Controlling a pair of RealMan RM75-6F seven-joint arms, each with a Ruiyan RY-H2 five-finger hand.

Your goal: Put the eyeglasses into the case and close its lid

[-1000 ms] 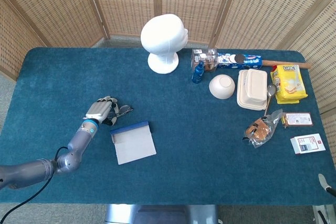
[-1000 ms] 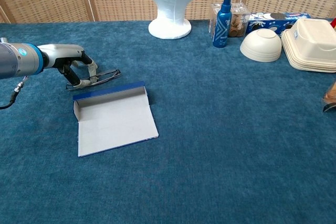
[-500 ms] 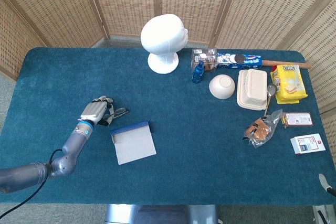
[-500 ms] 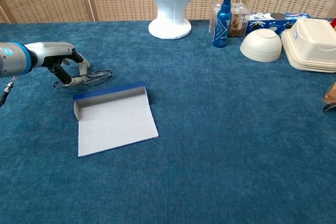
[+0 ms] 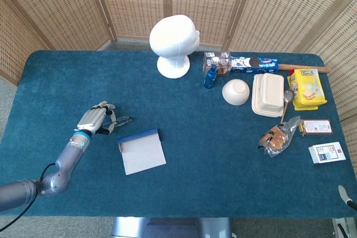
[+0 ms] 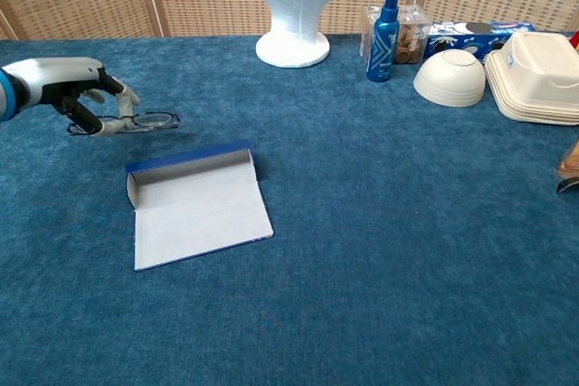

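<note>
One blue surface [image 5: 184, 137] carries everything here. Largest on it is one white foam head [image 5: 174, 44] at about twelve o'clock, then one open case [image 5: 141, 150] lying flat, its lid folded out, near the middle-left. At about two o'clock sit one stack of white food trays [image 5: 268, 94], one upturned bowl [image 5: 235, 92], one yellow snack bag [image 5: 306, 88] and one small blue bottle [image 5: 210, 76].

One pair of eyeglasses [image 6: 136, 121] is in the left robot hand [image 6: 68, 88], at ten o'clock from the case and apart from it. Compared with a second ago, that hand and the eyeglasses have shifted further left, away from the case's blue edge; the case itself has not moved.

The left arm reaches in from seven o'clock, forearm low over the surface, fingers [image 5: 104, 127] curled around the frame, the lenses sticking out toward the case. The right robot hand shows only as a sliver at the head view's lower right corner; I can't tell its state.
</note>
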